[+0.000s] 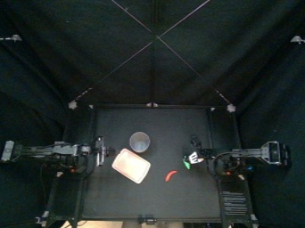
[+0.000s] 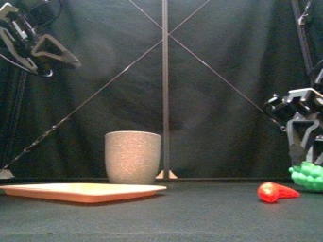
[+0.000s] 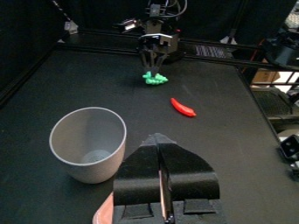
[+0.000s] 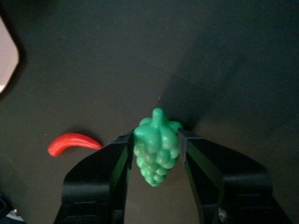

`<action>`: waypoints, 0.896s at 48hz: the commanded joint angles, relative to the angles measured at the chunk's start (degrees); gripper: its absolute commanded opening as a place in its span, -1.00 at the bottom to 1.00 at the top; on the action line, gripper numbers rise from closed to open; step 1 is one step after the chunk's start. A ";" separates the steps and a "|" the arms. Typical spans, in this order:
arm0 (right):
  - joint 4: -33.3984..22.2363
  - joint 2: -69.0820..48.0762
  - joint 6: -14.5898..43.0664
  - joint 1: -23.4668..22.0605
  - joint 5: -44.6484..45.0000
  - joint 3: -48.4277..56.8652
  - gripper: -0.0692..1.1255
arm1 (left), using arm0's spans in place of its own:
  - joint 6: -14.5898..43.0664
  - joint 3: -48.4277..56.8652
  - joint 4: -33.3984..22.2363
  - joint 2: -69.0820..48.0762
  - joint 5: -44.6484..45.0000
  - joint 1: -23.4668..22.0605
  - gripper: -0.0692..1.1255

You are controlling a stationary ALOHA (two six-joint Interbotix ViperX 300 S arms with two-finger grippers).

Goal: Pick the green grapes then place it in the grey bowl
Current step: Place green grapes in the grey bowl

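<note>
Tapering toward the wrist, green grapes (image 4: 158, 150) lie lengthwise in right gripper (image 4: 158, 138)

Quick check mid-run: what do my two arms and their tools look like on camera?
The left arm and right arm are black and jointed. The left tool has two flat black jaws, rounded at the tips. The right tool has matching black jaws, grey from outside, under a pale cross-plate.
</note>
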 commanded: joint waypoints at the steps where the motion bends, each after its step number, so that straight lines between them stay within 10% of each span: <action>1: -0.26 0.18 -0.09 0.62 -0.35 -1.76 0.18 | 0.09 -0.70 -0.09 0.26 -0.18 0.00 -0.73; 43: -9.49 5.54 -0.18 1.93 -3.25 -11.60 0.12 | -0.09 0.53 -0.44 0.26 -0.44 0.62 -0.73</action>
